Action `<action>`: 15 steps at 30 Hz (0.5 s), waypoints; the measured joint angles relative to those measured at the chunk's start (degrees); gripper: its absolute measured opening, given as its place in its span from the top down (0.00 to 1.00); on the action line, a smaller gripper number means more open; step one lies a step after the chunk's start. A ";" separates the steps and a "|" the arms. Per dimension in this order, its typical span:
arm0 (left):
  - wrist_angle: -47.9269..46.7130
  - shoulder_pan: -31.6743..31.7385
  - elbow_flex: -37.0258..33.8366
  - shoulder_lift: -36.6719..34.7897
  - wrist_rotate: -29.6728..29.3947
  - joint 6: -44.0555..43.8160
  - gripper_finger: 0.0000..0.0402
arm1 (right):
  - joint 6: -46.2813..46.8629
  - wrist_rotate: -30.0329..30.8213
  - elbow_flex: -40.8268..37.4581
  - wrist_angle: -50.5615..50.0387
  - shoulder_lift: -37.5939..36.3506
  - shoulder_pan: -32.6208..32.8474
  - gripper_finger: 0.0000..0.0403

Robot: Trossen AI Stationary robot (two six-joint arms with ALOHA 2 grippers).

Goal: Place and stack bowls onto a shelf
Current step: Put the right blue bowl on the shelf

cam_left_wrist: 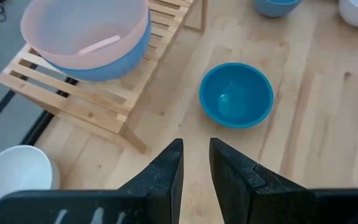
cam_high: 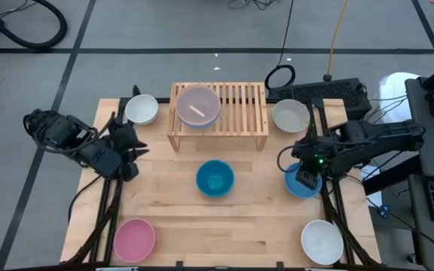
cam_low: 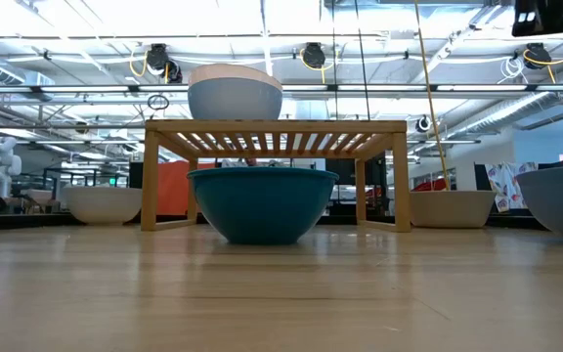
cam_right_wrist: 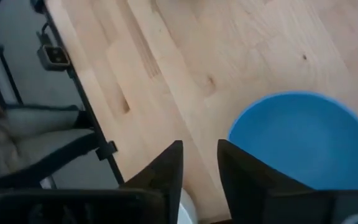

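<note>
The shelf (cam_high: 236,113) stands at the table's far middle on its short legs (cam_low: 150,181). On its left half a peach bowl (cam_high: 197,104) sits nested in a light blue bowl (cam_left_wrist: 114,65). A teal bowl (cam_high: 215,178) rests on the table in front of the shelf (cam_low: 262,200). My left gripper (cam_left_wrist: 196,155) hovers left of the shelf, fingers a narrow gap apart, holding nothing. My right gripper (cam_right_wrist: 199,158) hangs over the near-left rim of a light blue bowl (cam_high: 302,183) (cam_right_wrist: 303,140) at the table's right, fingers also narrowly apart and empty.
White bowls sit at the far left (cam_high: 141,110), far right (cam_high: 290,115) and near right (cam_high: 322,241); a pink bowl (cam_high: 134,239) sits near left. The shelf's right half (cam_high: 247,105) is bare. A keyboard (cam_high: 319,92) and cables lie beyond the far edge.
</note>
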 joint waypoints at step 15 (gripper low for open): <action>0.00 -2.42 -0.02 0.09 0.01 -4.47 0.79 | 17.09 -4.15 -15.34 9.83 3.89 0.07 0.77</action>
